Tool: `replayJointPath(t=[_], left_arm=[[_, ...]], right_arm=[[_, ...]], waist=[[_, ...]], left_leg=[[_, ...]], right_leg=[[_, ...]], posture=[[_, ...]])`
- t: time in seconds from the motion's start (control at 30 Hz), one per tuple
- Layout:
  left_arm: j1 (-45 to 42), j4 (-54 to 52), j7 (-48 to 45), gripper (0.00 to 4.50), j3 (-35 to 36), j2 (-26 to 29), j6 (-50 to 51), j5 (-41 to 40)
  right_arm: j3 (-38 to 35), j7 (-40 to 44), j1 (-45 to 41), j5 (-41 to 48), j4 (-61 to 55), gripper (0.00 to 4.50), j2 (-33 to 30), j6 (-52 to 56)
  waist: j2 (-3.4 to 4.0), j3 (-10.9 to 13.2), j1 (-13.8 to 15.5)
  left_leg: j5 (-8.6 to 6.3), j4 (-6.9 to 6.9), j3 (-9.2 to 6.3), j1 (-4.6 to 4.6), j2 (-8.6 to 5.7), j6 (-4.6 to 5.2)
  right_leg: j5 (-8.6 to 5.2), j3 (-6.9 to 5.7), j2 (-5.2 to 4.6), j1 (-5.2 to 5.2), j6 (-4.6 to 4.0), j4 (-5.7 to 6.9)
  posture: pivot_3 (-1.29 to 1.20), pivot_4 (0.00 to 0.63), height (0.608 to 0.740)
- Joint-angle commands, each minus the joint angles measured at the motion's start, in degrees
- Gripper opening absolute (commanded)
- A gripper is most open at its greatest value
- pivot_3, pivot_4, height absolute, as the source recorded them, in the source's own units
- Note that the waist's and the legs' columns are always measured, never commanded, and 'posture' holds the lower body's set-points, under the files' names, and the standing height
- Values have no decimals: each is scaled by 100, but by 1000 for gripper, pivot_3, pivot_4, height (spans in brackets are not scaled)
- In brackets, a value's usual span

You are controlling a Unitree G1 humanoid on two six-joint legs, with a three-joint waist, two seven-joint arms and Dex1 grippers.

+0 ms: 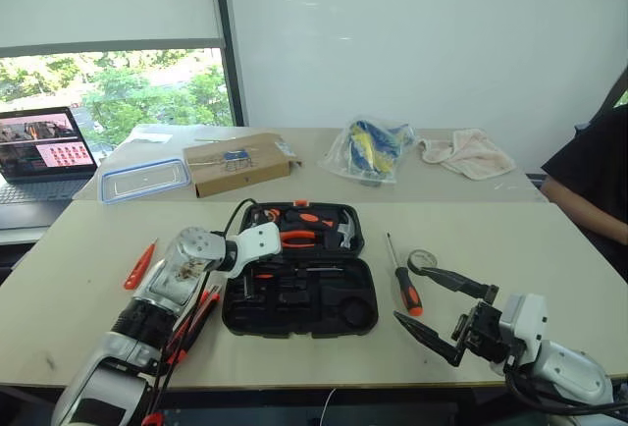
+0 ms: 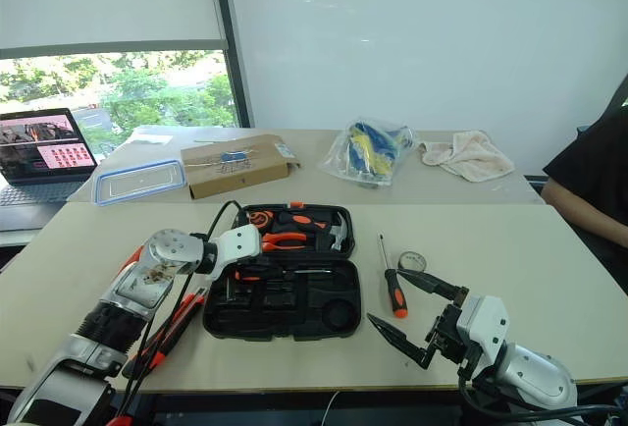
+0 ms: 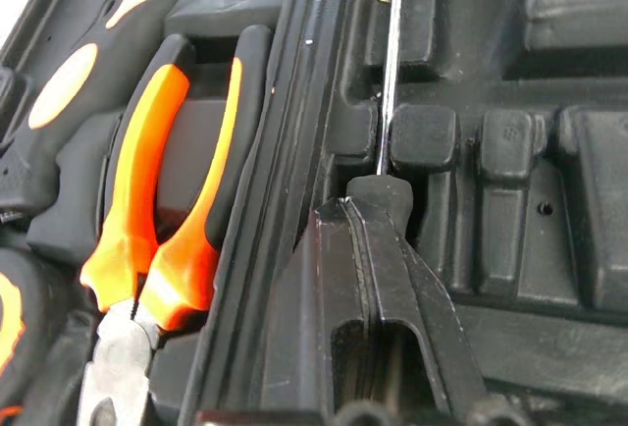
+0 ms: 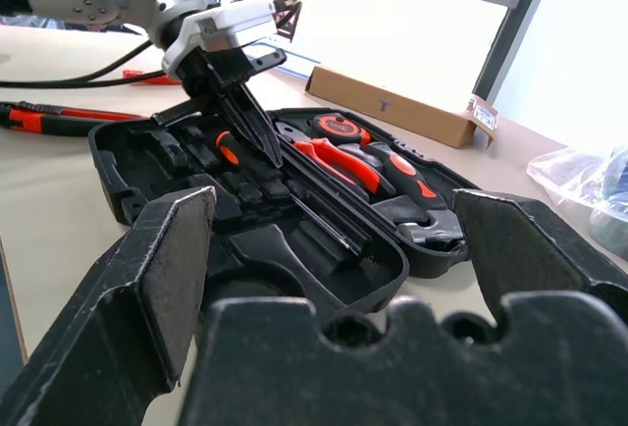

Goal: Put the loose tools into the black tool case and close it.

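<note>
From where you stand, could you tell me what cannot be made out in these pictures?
- Screwdriver held by the left gripper: in the left wrist view the fingers cover its handle.
- Utility knife beside the tool case: in the head views the left arm crosses it.
- Plastic bag on the far table: contents too small to name.
- Person: cut off by the right edge.

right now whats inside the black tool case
The black tool case lies open. Its far half holds orange-handled pliers and a hammer. The left gripper, shut on a screwdriver, covers part of the near slots.
</note>
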Motion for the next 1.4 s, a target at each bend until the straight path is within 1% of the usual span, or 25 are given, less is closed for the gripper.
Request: replayJointPath(t=[0.03, 0.07, 0.1, 0.13, 0.17, 0.2, 0.23, 0.37, 0.4, 0.43, 0.5, 0.57, 0.63, 0.73, 0.83, 0.9, 1.0, 1.1, 1.17, 1.2, 1.27, 1.33, 1.4], left_arm=[[256, -110, -256, 675, 738, 128, -464, -828], [455, -147, -312, 1072, 1164, 209, -584, -1196], [645, -184, -346, 1356, 1515, 285, -641, -1487], [849, -243, -406, 1816, 1799, 387, -643, -1726], [981, -286, -450, 2148, 1958, 453, -632, -1871], [1285, -373, -530, 2596, 2181, 588, -725, -1988], [1681, -516, -540, 2917, 2457, 725, -748, -2090], [2973, -928, -193, 4472, 3513, 948, -630, -2443], [3127, -977, -124, 4491, 3630, 963, -608, -2482], [3459, -993, -27, 4491, 3924, 954, -680, -2513], [4342, -1139, 49, 4491, 4573, 854, -768, -2615], [5158, -1387, -29, 4491, 4980, 727, -897, -2693], [5523, -1567, -61, 4491, 5106, 695, -896, -2787], [5692, -1596, -103, 4491, 5151, 752, -865, -2882], [5663, -1603, -175, 4491, 5043, 795, -860, -2927], [5562, -1636, -201, 4491, 4889, 786, -882, -2890], [5347, -1799, -190, 4491, 4676, 779, -708, -2969], [5122, -1982, -165, 4491, 4451, 811, -565, -3031], [4881, -2101, -136, 4491, 4250, 833, -477, -3063], [4743, -2163, -144, 4491, 4118, 840, -438, -3066], [4546, -2263, -165, 4491, 3900, 852, -396, -3038], [4407, -2332, -179, 4491, 3740, 854, -365, -3027], [4284, -2410, -185, 4491, 3574, 856, -351, -3001]], right_arm=[[-200, 73, -105, 223, 3, 4500, -70, -31], [-218, 105, -147, 269, 41, 4500, -86, -19], [-222, 135, -182, 295, 71, 4500, -101, -15], [-215, 178, -218, 304, 100, 4500, -119, -29], [-210, 211, -241, 304, 120, 4500, -128, -42], [-195, 237, -267, 312, 135, 4500, -126, -45], [-168, 266, -299, 312, 152, 4500, -124, -58], [-72, 325, -379, 293, 211, 4500, -56, -112], [-62, 330, -388, 286, 224, 4500, -43, -121], [-36, 334, -401, 248, 260, 4500, -32, -129], [-127, 211, -352, 283, 206, 4500, -43, 14], [-430, 245, 28, 364, 32, 4500, -195, 86], [-754, 326, 475, 443, -82, 4500, -325, 97], [-1237, 535, 1201, 421, -19, 4500, -422, -120], [-1514, 588, 1620, 333, 191, 4500, -355, -281], [-1529, 550, 1690, 230, 280, 4500, -320, -324], [-1436, 240, 1465, 234, 124, 4500, -309, -35], [-1272, -463, 1163, 179, -228, 4500, -555, 1089], [-1042, -1224, 756, 270, -545, 4500, -916, 2609], [-873, -1487, 457, 471, -660, 4500, -1114, 3367], [-642, -1827, -75, 818, -774, 4500, -1329, 4430], [-399, -2120, -462, 877, -821, 4500, -1506, 5329], [-247, -2480, -880, 1062, -804, 4500, -1461, 6170]], waist=[[-1, 3, -21], [-2, 6, -17], [-2, 7, -33], [-2, 7, -50], [-2, 8, -66], [-2, 8, -71], [0, 8, -78], [3, 10, -114], [0, 12, -97], [-2, 13, -62], [-3, 13, -51], [-3, 13, -59], [-2, 14, 2], [-2, 14, 151], [-2, 14, 165], [-2, 14, 143], [-1, 16, 63], [-2, 15, 2], [-2, 14, -12], [-3, 13, -15], [-6, 11, -10], [-6, 10, 2], [-6, 10, 15]], left_leg=[[0, -1, 1, -6, 1, -2], [0, -1, 1, -11, 2, -5], [-1, -1, 1, -13, 2, -7], [-1, -2, 2, -15, 4, -8], [-4, -2, 4, -17, 4, -12], [-4, -5, 3, -18, 4, -13], [-4, -12, 3, -17, 3, -13], [-6, -49, 13, -5, -1, -17], [-6, -50, 14, -7, -1, -18], [-8, -50, 13, -9, -1, -20], [-9, -50, 14, -11, -1, -24], [-14, -57, 16, -9, 0, -32], [-22, -67, 21, -10, -2, -37], [-25, -65, 15, -15, -3, -36], [-29, -66, 17, 0, -1, -36], [-33, -67, 18, 10, 1, -31], [-46, -66, 22, 18, 2, -7], [-41, -65, 25, 19, 3, -13], [-27, -66, 27, 19, 4, -38], [-21, -66, 27, 20, 4, -50], [-16, -64, 27, 3, 4, -56], [-15, -68, 26, -11, 4, -58], [-14, -74, 24, -14, 7, -58]], right_leg=[[0, 1, 1, -9, 0, 0], [0, -1, 1, -15, -1, 2], [0, -3, 1, -18, -1, 2], [0, -3, 0, -24, -1, 0], [0, -2, -1, -29, -2, 2], [-1, -2, 0, -31, -2, -1], [-1, -4, -2, -31, -2, -1], [-4, -5, -19, -35, 0, -11], [-5, -8, -19, -38, 0, -13], [-5, -11, -21, -40, 0, -13], [-6, -16, -23, -42, -1, -13], [-9, -16, -28, -47, -4, -13], [-22, -17, -34, -56, -3, -13], [-36, -40, -39, -51, -5, -13], [-45, -35, -36, -31, -17, -13], [-48, -30, -33, -23, -18, -13], [-54, -17, -30, -13, -16, -8], [-39, -5, -27, -11, -22, -3], [-32, 0, -27, -15, -23, 0], [-30, 2, -28, -20, -27, 1], [-21, 5, -29, -54, -41, 1], [-14, 2, -22, -70, -33, 0], [-16, -4, -14, -75, -35, 3]], posture=[[0, 150, 740], [0, 150, 740], [0, 150, 740], [0, 150, 740], [0, 150, 740], [0, 150, 740], [0, 150, 740], [0, 150, 740], [0, 150, 740], [0, 150, 740], [0, 150, 740], [0, 150, 740], [0, 150, 740], [0, 150, 740], [0, 150, 740], [0, 150, 740], [0, 150, 740], [0, 150, 740], [0, 150, 740], [0, 150, 740], [0, 150, 740], [0, 150, 740], [0, 150, 740]])
